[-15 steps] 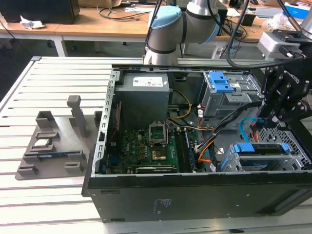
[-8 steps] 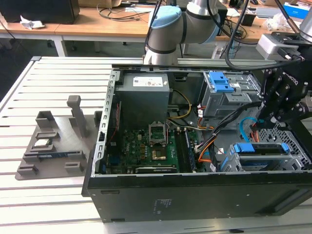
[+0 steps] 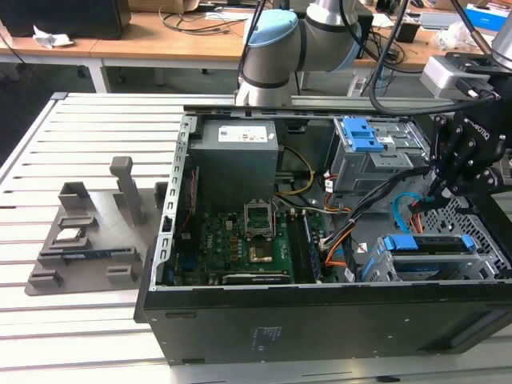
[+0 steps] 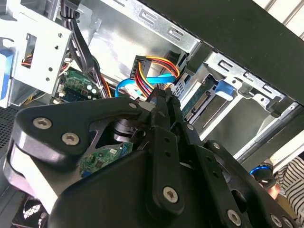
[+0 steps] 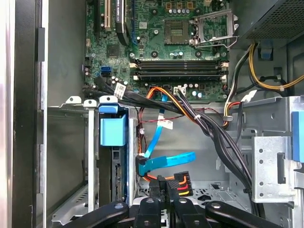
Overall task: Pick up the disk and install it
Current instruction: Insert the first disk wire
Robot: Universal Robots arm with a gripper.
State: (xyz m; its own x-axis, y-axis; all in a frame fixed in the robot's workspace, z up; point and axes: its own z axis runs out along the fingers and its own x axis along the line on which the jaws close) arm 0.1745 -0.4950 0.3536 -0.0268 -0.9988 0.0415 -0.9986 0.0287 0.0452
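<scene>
The disk (image 3: 428,243) lies in the lower drive cage at the case's front corner, on the exterior view's right, with its blue side rails showing. In the first wrist view the disk (image 5: 116,175) stands edge-on in that cage under a blue rail tab. My gripper (image 3: 438,192) hangs just beside the cage, over the cable bundle. Its black fingers (image 5: 151,204) are shut on nothing, beside a black power connector (image 5: 179,183) with red, orange and yellow wires. A blue data cable (image 5: 166,161) lies right by it. In the second wrist view that connector lies free near the disk (image 4: 202,99).
The open computer case (image 3: 240,320) holds a motherboard (image 3: 232,248), a power supply (image 3: 236,160) and an upper drive cage (image 3: 376,156) with a blue latch. A grey fixture tray (image 3: 80,240) with small parts lies on the slatted table at the exterior view's left.
</scene>
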